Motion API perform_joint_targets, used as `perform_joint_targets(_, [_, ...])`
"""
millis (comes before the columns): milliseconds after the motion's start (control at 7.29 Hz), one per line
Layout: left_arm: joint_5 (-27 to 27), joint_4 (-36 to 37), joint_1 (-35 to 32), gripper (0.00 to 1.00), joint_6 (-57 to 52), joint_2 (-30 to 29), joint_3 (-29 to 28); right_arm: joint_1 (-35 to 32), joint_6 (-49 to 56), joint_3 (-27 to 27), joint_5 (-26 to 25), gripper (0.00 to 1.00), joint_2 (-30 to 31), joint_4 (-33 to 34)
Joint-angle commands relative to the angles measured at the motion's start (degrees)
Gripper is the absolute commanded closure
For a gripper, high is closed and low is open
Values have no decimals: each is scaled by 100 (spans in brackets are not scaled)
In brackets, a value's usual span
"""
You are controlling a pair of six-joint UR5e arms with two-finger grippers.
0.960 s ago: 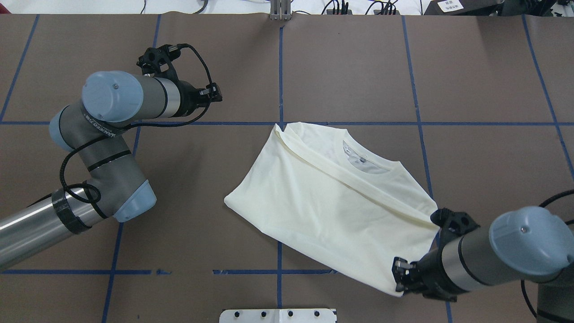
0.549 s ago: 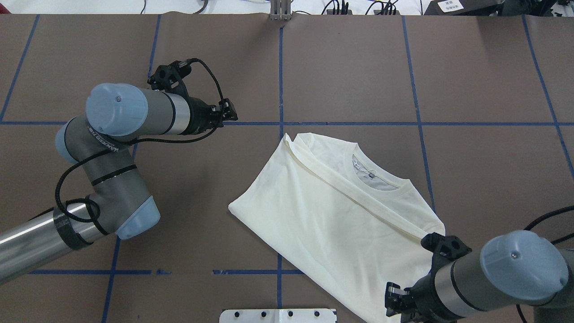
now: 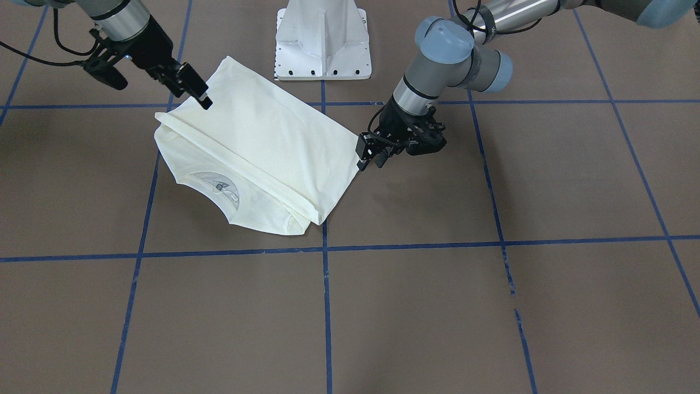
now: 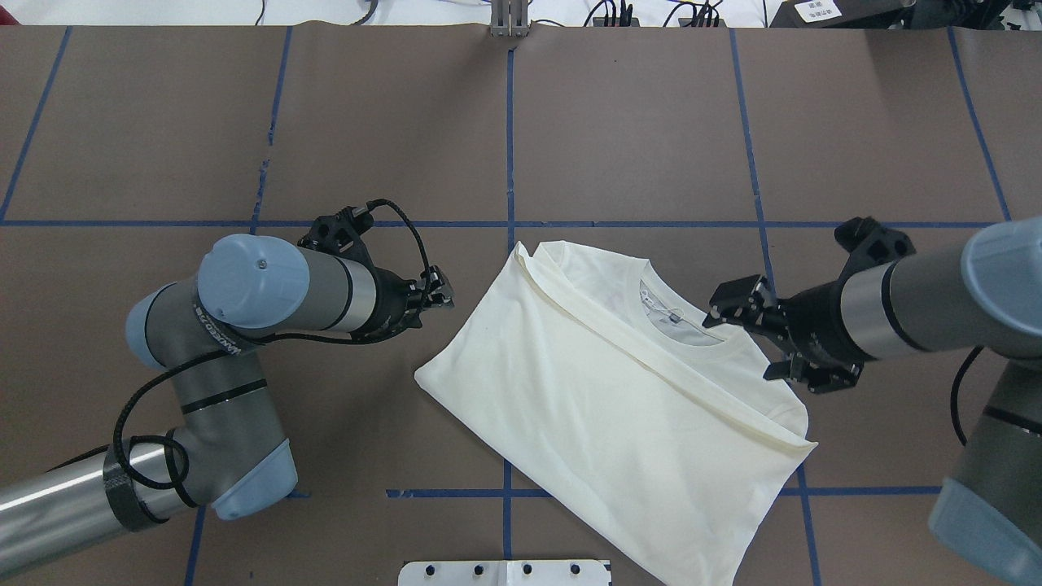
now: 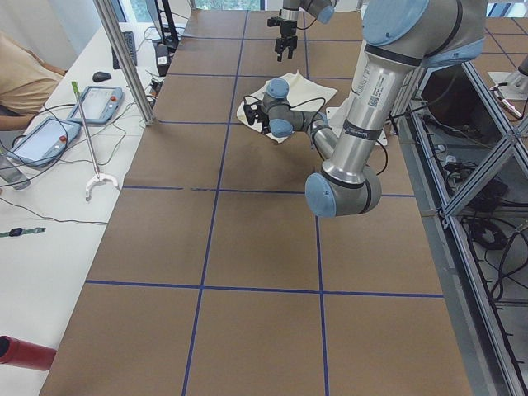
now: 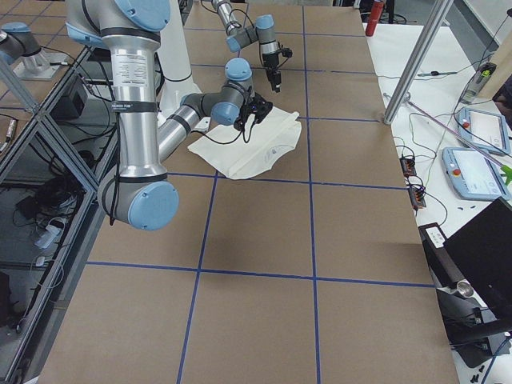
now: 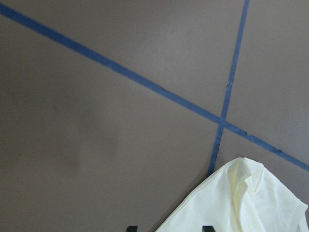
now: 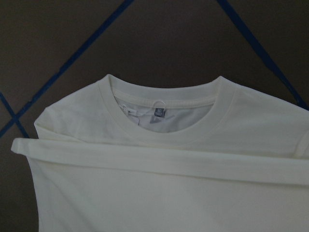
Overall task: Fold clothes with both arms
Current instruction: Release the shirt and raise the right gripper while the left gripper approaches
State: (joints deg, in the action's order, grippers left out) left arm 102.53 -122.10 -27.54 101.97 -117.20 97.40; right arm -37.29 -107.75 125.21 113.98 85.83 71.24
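Observation:
The cream T-shirt (image 4: 619, 407) lies folded flat on the brown table, its ribbed collar (image 4: 692, 342) on the far right side. A folded band runs diagonally across it below the collar. My left gripper (image 4: 440, 286) is open at the shirt's left corner (image 3: 353, 156). In the left wrist view its fingertips (image 7: 206, 228) stand apart with the cloth edge (image 7: 241, 203) between them. My right gripper (image 4: 733, 305) hovers open beside the collar and holds nothing. Its wrist camera looks straight down on the collar (image 8: 164, 130) and the band.
The white pedestal base (image 3: 322, 38) stands just in front of the shirt's near hem. Blue tape lines (image 4: 509, 122) divide the brown table. In the exterior left view a side table (image 5: 49, 165) holds tablets and cables, and a person sits beside it.
My right gripper let go of the shirt's near hem corner and moved far up to the collar. My left arm swung nearer, down to the shirt's left corner.

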Motion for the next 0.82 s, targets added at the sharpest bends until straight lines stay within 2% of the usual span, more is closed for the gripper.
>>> perform_joint_targets(0, [-22,169,336,39,279,30,-2,-419,331,-618,-208,0,-417,4])
perform_joint_targets(274, [-31,334,345,38,533,31,15,-419,579,-778,-402,0,-436,-5])
perform_joint_targets(411, [-40,692,389,38,691,-4,68,-419,579,-778,-412,0,-436,-5])
perform_joint_targets(686, [-58,731,600,38,858,31,51,-419,579,-778,-421,0,-479,-5])
